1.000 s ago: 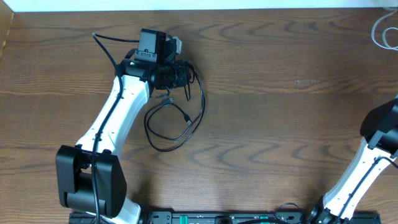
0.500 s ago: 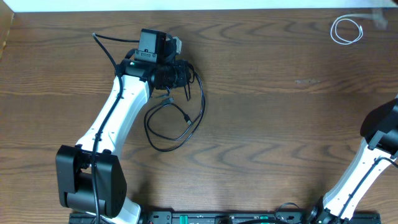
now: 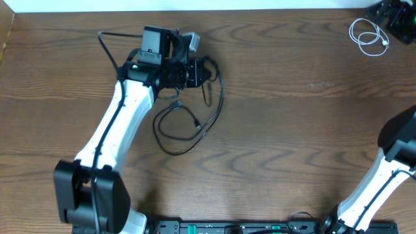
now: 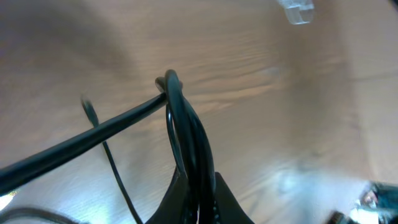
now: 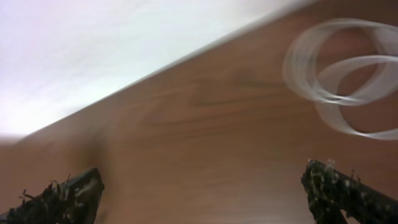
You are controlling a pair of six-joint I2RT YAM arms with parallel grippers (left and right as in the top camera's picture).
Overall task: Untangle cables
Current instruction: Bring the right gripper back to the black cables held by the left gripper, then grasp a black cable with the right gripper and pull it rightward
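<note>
The black cable (image 3: 188,127) lies in a loose loop on the table left of centre, and one strand rises to my left gripper (image 3: 205,70). That gripper is shut on the black cable (image 4: 180,118), with several strands pinched between its fingers (image 4: 221,199). The white cable (image 3: 368,36) lies coiled on the table at the far right back, free of any grip. My right gripper (image 3: 392,16) hovers just behind and right of it. In the right wrist view that gripper (image 5: 205,193) is open, its fingertips (image 5: 345,190) far apart, and the white cable (image 5: 339,68) is blurred ahead.
The table's back edge (image 3: 260,9) meets a white surface just behind both grippers. The left arm (image 3: 120,130) stretches across the table's left side. The right arm's base (image 3: 383,182) stands at the front right.
My right gripper has opened and let go of the white cable, which now lies on the table at the back right. The left gripper has shifted slightly right, still holding the black cable.
</note>
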